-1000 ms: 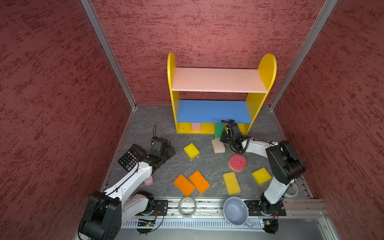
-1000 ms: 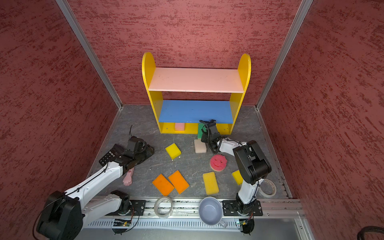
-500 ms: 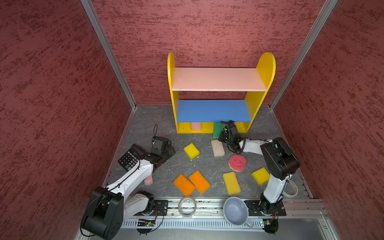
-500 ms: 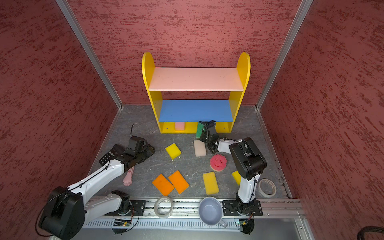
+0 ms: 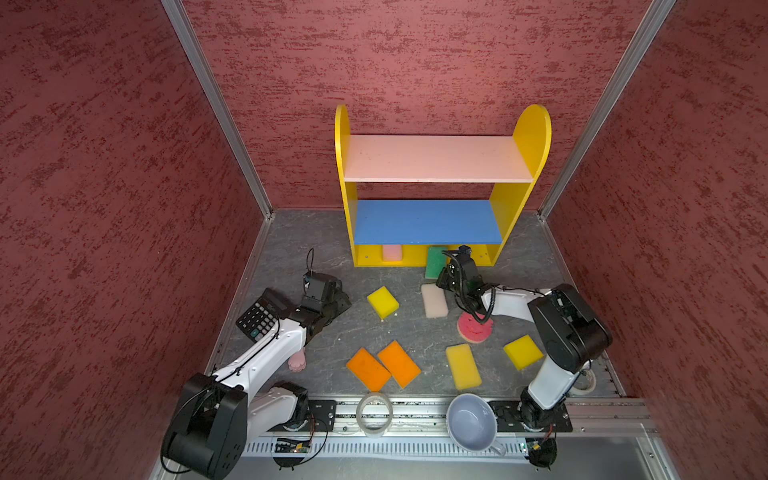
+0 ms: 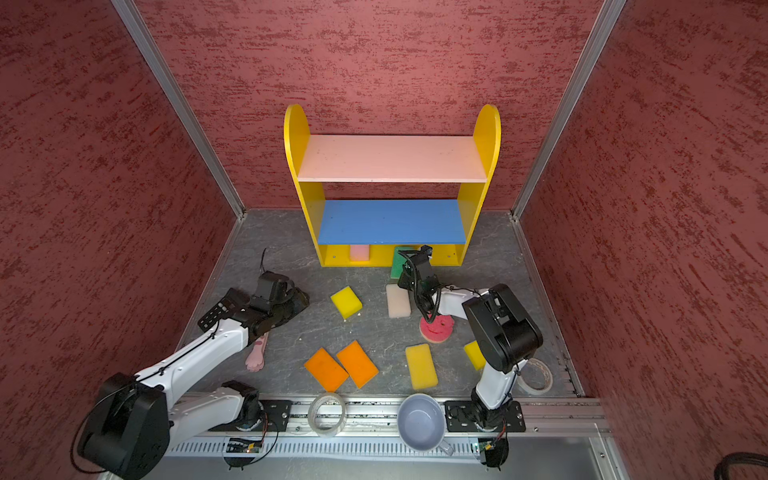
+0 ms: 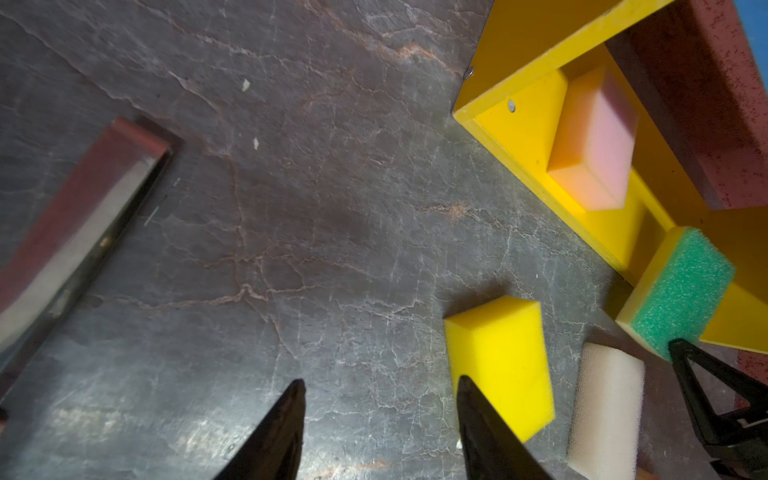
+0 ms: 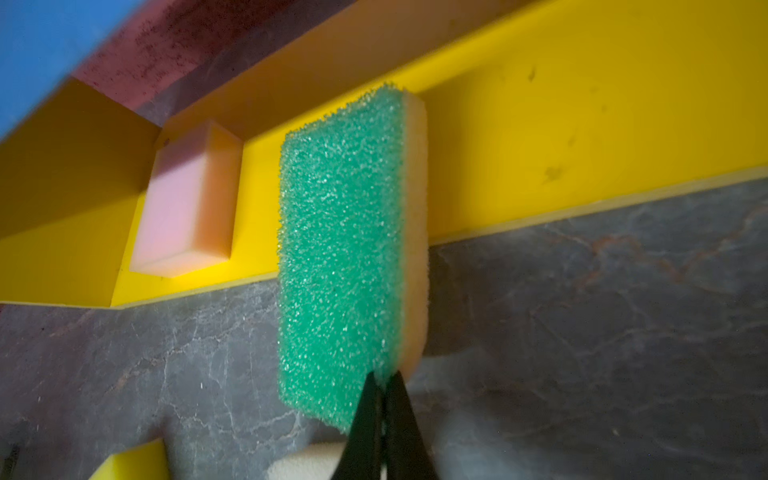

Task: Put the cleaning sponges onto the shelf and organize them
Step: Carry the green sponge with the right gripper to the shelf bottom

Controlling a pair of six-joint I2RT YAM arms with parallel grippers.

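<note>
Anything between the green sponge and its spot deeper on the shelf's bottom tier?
Nothing visible. The green sponge lies partly over the shelf's yellow base, the shut right pincer at its near end. The pink sponge sits beside it on the base, apart, not ahead.

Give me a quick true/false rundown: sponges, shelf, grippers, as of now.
1. The pink sponge sits on the yellow base of the shelf. True.
2. Two sponges lie on the blue board. False: none does.
3. The right gripper is shut, tips at the green sponge's end. True.
4. The left gripper holds the yellow sponge near it. False: it is open and empty; that sponge lies on the floor.
5. The two orange sponges lie side by side. True.
</note>
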